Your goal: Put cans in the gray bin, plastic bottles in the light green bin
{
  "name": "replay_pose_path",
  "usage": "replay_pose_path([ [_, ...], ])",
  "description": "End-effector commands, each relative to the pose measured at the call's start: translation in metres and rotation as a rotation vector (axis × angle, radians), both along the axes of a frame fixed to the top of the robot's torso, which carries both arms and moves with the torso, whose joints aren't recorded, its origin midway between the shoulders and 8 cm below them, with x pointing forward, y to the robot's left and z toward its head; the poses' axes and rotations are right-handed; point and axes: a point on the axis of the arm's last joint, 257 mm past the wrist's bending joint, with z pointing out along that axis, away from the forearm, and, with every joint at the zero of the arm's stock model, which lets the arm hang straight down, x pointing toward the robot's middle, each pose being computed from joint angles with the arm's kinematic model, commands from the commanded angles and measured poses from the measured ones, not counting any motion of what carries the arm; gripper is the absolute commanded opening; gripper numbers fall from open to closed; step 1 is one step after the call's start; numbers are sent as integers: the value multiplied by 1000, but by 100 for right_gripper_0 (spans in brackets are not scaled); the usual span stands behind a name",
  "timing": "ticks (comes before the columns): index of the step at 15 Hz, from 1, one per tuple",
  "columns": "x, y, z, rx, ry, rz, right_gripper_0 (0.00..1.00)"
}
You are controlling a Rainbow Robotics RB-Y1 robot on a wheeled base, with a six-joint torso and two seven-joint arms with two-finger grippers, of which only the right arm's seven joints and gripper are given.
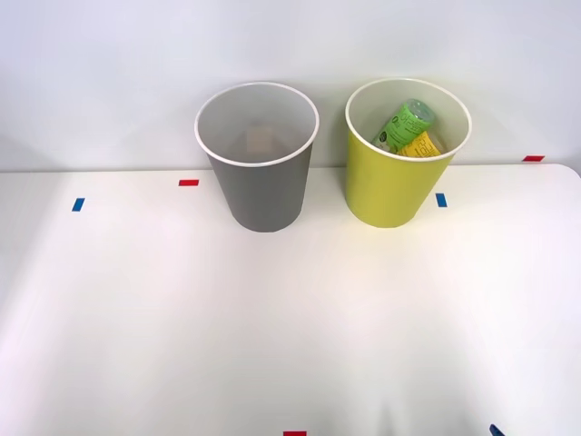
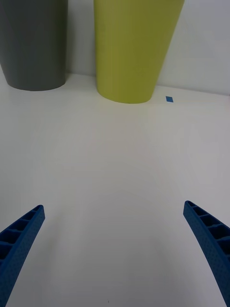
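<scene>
The gray bin [image 1: 263, 195] stands at the back of the white table, left of the light green bin [image 1: 390, 186]. A plastic bottle [image 1: 404, 124] with a green label leans inside the light green bin, beside a yellow-labelled item [image 1: 420, 145]. A dim brownish shape [image 1: 263, 141] lies at the bottom of the gray bin; I cannot tell what it is. The cans are hidden or out of view. My right gripper [image 2: 113, 206] is open and empty, low over the table, well in front of the gray bin [image 2: 33, 48] and the light green bin [image 2: 132, 53]. One blue fingertip [image 1: 496, 430] shows at the table's near right edge.
Small blue tape marks [image 1: 441, 200] [image 2: 169, 99] and red tape marks [image 1: 189, 183] dot the table [image 1: 290, 318]. A pale wall rises just behind the bins. Bare tabletop stretches between the gripper and the bins.
</scene>
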Motion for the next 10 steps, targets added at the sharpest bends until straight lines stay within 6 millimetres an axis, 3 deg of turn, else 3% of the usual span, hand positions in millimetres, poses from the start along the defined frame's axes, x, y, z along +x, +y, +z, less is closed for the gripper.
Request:
replay_pose_path([
  [1,0,0,0,0,0,0,100],
  [10,0,0,0,0,0,0,100],
])
